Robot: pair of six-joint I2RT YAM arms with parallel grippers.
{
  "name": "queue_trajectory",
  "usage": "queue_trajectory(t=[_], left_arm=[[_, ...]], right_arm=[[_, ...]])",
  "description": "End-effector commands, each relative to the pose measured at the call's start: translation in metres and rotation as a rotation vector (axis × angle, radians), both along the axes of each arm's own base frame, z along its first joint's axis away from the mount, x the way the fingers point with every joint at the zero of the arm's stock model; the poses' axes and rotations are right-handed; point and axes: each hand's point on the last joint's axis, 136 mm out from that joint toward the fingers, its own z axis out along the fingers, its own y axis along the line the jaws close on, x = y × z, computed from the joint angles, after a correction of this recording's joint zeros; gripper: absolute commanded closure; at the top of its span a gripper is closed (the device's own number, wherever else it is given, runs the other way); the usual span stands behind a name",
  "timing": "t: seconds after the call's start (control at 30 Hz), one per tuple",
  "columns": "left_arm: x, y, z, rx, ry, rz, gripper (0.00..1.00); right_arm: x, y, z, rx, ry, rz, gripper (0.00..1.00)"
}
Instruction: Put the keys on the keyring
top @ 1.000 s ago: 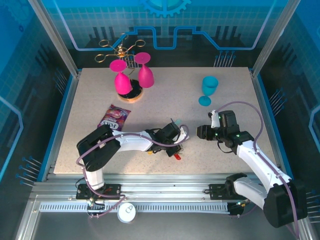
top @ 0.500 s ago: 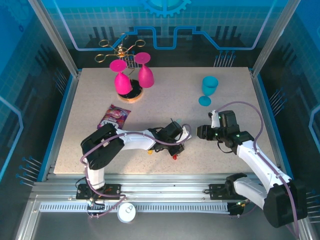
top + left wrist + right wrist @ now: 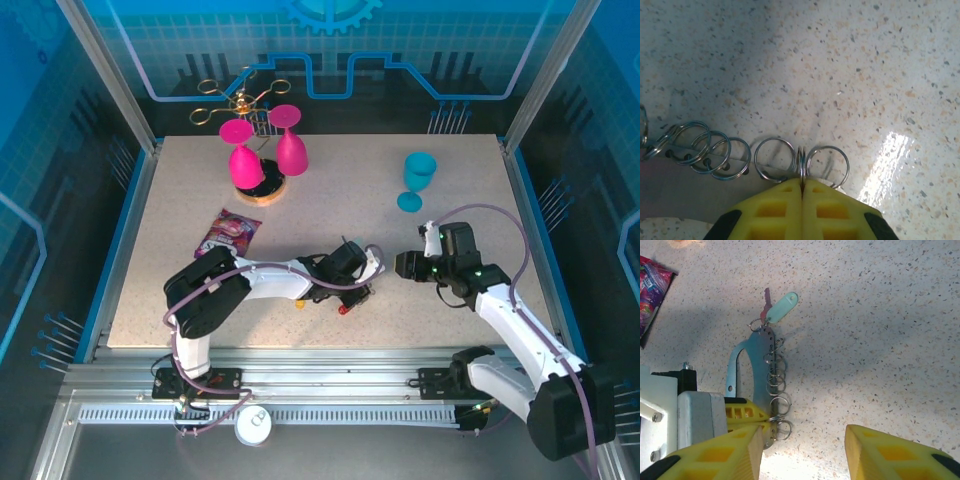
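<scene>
Keyring point(image 3: 731, 371), a grey oval loop with a row of metal split rings point(image 3: 775, 385) along one side, lies flat on the speckled table point(image 3: 350, 190), toward 6 o'clock from the table's centre. In the right wrist view a teal tag point(image 3: 781, 307) and a small red key point(image 3: 766, 296) sit at its 12 o'clock end. At the 6 o'clock end, the left claw point(image 3: 802, 182) has its yellow fingers pressed together, clamped on one split ring. The right claw point(image 3: 801, 440) hovers just at 3 o'clock of the left one, its fingers apart and holding nothing. Farther back stand two pink glasses point(image 3: 247, 165) at 11 o'clock and a teal cup point(image 3: 418, 180) at 1 o'clock. A snack packet point(image 3: 230, 235) lies at 9 o'clock.
</scene>
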Motion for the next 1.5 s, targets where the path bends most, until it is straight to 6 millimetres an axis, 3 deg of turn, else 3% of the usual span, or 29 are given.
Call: queue_trajectory(t=[0.0, 0.17, 0.37, 0.47, 0.57, 0.73, 0.87, 1.07, 1.23, 1.47], left_arm=[[0.007, 0.003, 0.019, -0.062, -0.067, 0.022, 1.00], [0.006, 0.010, 0.038, -0.128, -0.124, -0.010, 1.00], [-0.006, 0.014, 0.079, -0.258, -0.306, -0.175, 1.00], [-0.002, 0.020, 0.098, -0.283, -0.375, -0.208, 1.00], [0.001, 0.025, 0.118, -0.315, -0.436, -0.252, 1.00], [0.000, 0.032, 0.157, -0.388, -0.578, -0.356, 1.00], [0.003, 0.042, 0.175, -0.387, -0.643, -0.406, 1.00], [0.001, 0.059, 0.189, -0.330, -0.689, -0.460, 1.00], [0.003, 0.072, 0.187, -0.331, -0.617, -0.407, 1.00], [-0.020, 0.074, 0.162, -0.431, -0.390, -0.398, 1.00]], right_arm=[[-0.003, -0.005, -0.001, 0.002, 0.005, -0.013, 0.52], [0.003, 0.010, 0.015, 0.054, -0.078, 0.073, 0.49], [0.025, 0.030, 0.060, 0.099, -0.266, 0.166, 0.44], [0.032, 0.038, 0.084, 0.095, -0.401, 0.222, 0.42], [0.028, 0.049, 0.105, 0.067, -0.560, 0.330, 0.41], [0.001, 0.075, 0.138, 0.036, -0.875, 0.525, 0.44], [-0.008, 0.079, 0.140, -0.070, -1.061, 0.590, 0.48], [-0.004, 0.084, 0.124, -0.244, -1.061, 0.692, 0.55], [-0.005, 0.100, 0.124, -0.307, -1.076, 0.790, 0.59], [-0.011, 0.114, 0.092, -0.403, -0.998, 0.921, 0.66]])
